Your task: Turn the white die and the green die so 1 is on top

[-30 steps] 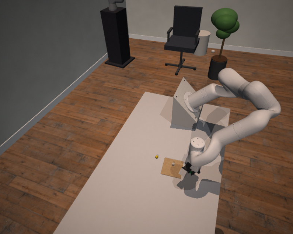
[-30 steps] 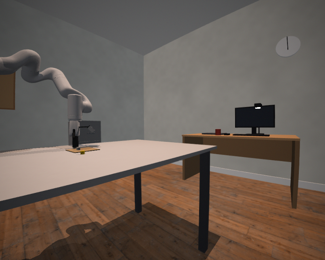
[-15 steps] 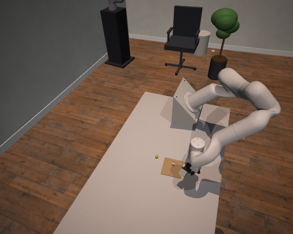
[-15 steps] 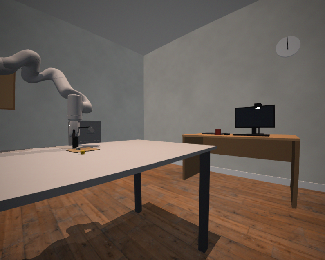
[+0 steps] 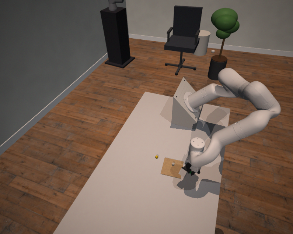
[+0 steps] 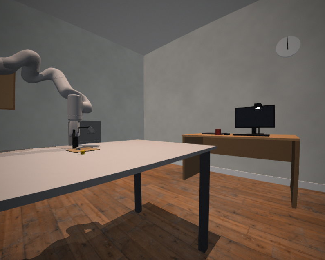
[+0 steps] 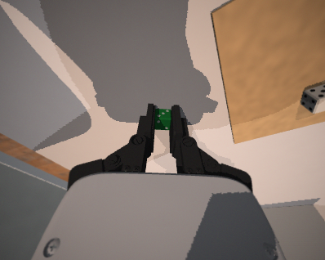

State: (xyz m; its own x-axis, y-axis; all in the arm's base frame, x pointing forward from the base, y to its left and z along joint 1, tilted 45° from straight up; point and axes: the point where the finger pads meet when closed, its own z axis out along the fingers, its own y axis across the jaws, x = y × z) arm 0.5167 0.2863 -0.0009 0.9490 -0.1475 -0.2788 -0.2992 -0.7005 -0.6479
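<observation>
The pincer [image 5: 191, 172] [image 6: 75, 146] [image 7: 162, 115] is open just a bit, with its two fingers shut on the green die [image 5: 190, 172] [image 7: 162, 119]. The green die is beside the mat [image 5: 167, 171] [image 6: 92, 149] [image 7: 259, 69], not on it. It looks held up over the surface [image 5: 131, 176] [image 6: 128, 159] [image 7: 283, 172], but I can't tell how high. Its dots are too small to be sure which number is up.

Next comes the white die [image 5: 173, 164] [image 6: 78, 148] [image 7: 318, 99], sitting on the mat. I think its 1 is on top, so that part seems done. The mat lies flat.

Farther off is the yellow die [image 5: 156, 156] [image 6: 82, 152], on the surface past the mat. It should be left alone.

The green die is the job left: get its 1 on top, set it all the way on the mat away from the white one, and let go.
</observation>
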